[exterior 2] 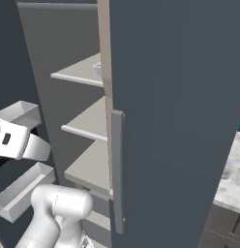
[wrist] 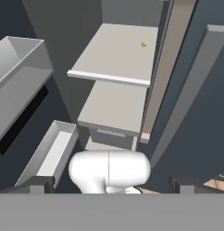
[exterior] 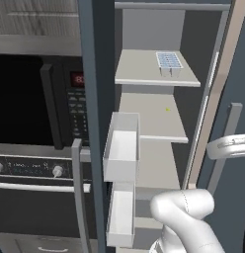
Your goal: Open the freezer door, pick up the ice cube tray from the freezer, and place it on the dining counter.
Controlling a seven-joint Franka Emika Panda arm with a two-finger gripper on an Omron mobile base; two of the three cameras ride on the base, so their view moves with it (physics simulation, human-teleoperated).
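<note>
**Tray waits on the top shelf, hand spread and empty**

Upper right of centre in the left base view, the ice cube tray sits on the highest visible shelf of the freezer, towards the right and near the front edge. It is a small flat pale blue-white grid of cells, lying level, apart from the walls. It looks light and rigid, probably thin plastic with a smooth, slippery skin; a pinch across its short width, on the long side rims, seems the safest hold, kept level in case the cells hold anything.

Below it, two more beige-grey shelves stand bare, the middle one carrying only a tiny yellow speck. At the left of the opening, the freezer door stands swung open, its white bins facing inward. Further left in that frame is a black oven with a red display. At the right, the plain door with its grey handle is closed.

At the bottom of the hand view, the gripper has its fingertips spread fully wide with nothing between them, looking at the lower shelves, well below the tray.
</note>
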